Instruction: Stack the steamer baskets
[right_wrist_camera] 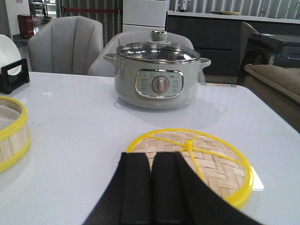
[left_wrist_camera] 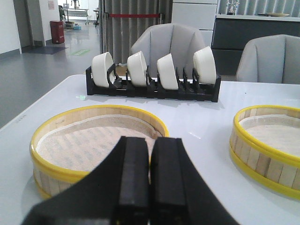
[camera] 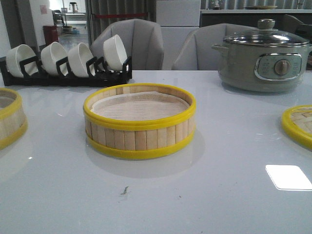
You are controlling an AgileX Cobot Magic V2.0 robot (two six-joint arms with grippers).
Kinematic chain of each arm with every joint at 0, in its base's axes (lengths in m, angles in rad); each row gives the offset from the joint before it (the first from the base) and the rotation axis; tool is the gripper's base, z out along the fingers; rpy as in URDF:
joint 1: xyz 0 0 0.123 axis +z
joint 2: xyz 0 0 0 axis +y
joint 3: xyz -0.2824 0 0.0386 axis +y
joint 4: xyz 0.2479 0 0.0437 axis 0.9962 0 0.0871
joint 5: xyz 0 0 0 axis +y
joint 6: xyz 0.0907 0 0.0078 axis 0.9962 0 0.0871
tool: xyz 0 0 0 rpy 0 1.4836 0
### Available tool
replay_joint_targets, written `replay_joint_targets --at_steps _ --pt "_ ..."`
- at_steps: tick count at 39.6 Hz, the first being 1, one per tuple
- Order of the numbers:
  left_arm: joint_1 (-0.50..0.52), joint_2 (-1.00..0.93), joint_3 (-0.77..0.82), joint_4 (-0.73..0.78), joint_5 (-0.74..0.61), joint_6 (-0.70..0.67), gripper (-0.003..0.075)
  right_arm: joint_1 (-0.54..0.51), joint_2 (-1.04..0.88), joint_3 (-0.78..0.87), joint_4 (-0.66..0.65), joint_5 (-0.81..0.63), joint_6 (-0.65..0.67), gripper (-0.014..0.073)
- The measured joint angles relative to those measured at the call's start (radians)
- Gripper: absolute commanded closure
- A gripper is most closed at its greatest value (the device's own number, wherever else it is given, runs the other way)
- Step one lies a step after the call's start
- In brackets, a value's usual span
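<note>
One steamer basket (camera: 140, 122) stands in the middle of the table, with bamboo-slat wall, yellow rims and white liner. A second steamer basket (camera: 9, 117) sits at the left edge, cut off by the front view. In the left wrist view the second basket (left_wrist_camera: 89, 140) lies just beyond my left gripper (left_wrist_camera: 150, 143), which is shut and empty; the middle basket (left_wrist_camera: 269, 140) shows to its side. In the right wrist view my right gripper (right_wrist_camera: 151, 157) is shut and empty, in front of the woven lid (right_wrist_camera: 197, 159); the middle basket's edge (right_wrist_camera: 11, 136) shows there. Neither gripper shows in the front view.
A flat woven bamboo lid (camera: 300, 124) with yellow rim lies at the right edge. A grey-green electric pot (camera: 263, 58) with glass lid stands at the back right. A black rack with white bowls (camera: 68, 61) stands at the back left. Grey chairs stand behind the table.
</note>
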Motion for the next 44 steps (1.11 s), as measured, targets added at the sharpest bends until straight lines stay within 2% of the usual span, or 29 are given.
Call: replay_joint_targets --at_steps 6,11,18,26,31,35,44 --pt "0.000 0.000 -0.007 -0.002 0.008 0.000 0.0636 0.000 0.000 0.000 0.000 0.000 0.000 0.0538" --pt "0.000 0.023 -0.107 -0.015 0.077 0.000 0.0636 0.000 0.000 0.000 0.000 0.000 0.000 0.0538" --pt "0.000 0.219 -0.456 0.043 0.207 0.000 0.0636 0.000 0.000 0.000 0.000 0.000 0.000 0.0538" --pt "0.000 0.539 -0.892 0.120 0.461 0.000 0.0636 0.000 0.000 0.000 0.000 0.000 0.000 0.0538" --pt "0.000 0.709 -1.069 0.134 0.553 0.002 0.0636 0.000 0.000 0.000 0.000 0.000 0.000 0.0538" --pt "0.000 0.809 -1.127 0.135 0.575 0.002 0.0636 0.000 0.000 0.000 0.000 0.000 0.000 0.0538" --pt "0.000 0.933 -1.135 0.115 0.632 0.003 0.0636 0.000 0.000 0.000 0.000 0.000 0.000 0.0538"
